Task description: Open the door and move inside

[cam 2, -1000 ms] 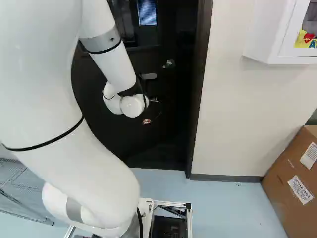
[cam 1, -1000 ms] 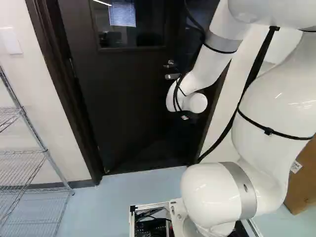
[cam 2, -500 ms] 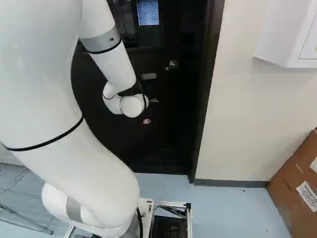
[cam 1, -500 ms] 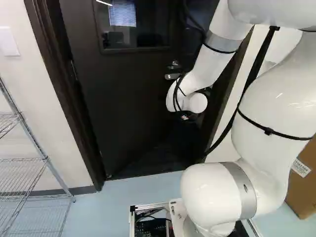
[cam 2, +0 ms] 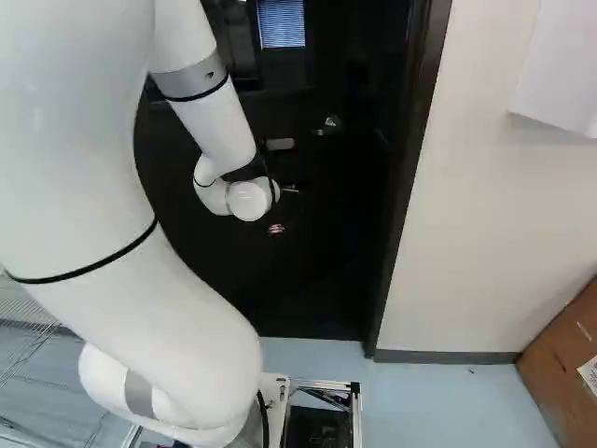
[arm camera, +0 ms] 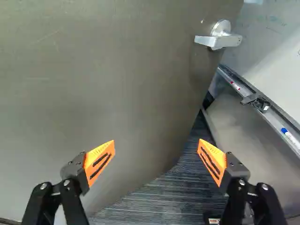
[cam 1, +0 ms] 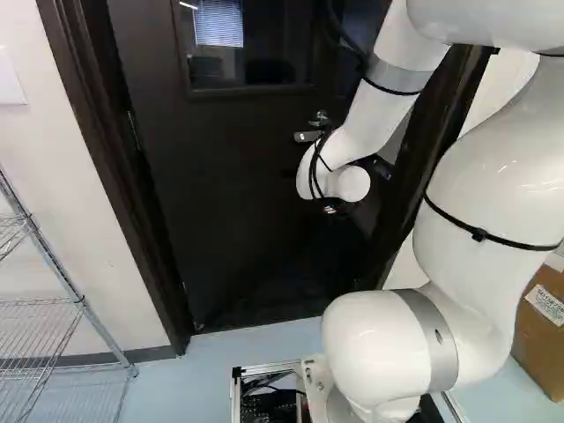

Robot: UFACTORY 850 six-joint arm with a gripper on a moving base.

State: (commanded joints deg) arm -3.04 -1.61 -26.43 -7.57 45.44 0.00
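This is a lab or workroom in an office-type building. A white robot arm on a wheeled-size frame stands on smooth pale-blue flooring, with a wire shelving rack by the plain light wall, a labelled cardboard box on the floor and a white cabinet mounted above. The heavy dark door has a glass pane and a metal lever handle, commercial fittings rather than household ones. Past its edge, the wrist view shows ridged dark carpet and, apparently, a whiteboard with markers in its tray.
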